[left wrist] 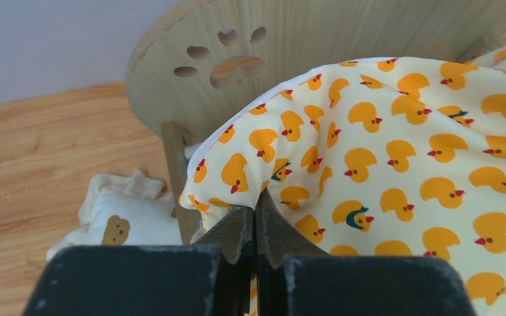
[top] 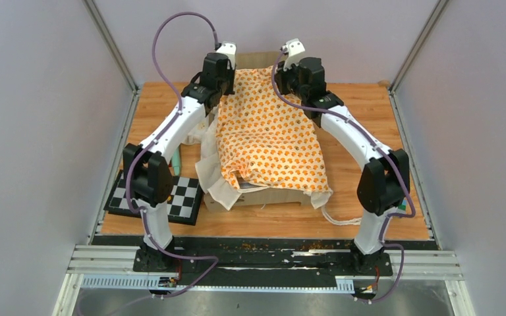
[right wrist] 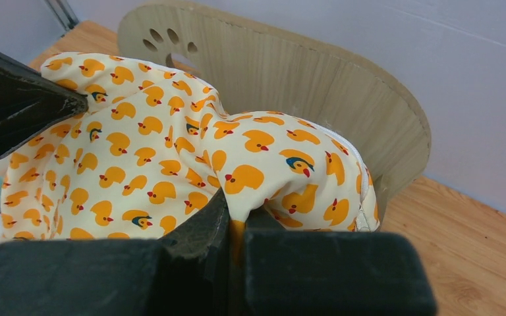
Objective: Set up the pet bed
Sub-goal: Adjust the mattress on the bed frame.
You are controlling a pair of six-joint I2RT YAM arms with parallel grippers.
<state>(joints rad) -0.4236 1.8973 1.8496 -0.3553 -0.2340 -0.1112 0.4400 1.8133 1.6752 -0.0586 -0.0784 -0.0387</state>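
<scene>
Our left tool and right tool both pinch the blanket, so we can spread it over the pet bed.

The pet bed stands mid-tabletop, one end board toward the arms' bases, the other at the far edge. A blanket lies on it, running from the far end board to the near one and hanging over the left side. The left gripper meets the blanket's far left corner and the right gripper its far right corner, both just before the far end board. A pillow lies on the tabletop left of the bed. A checkerboard sits near left, beside the left arm. A tie trails from the bed's near right corner.
</scene>
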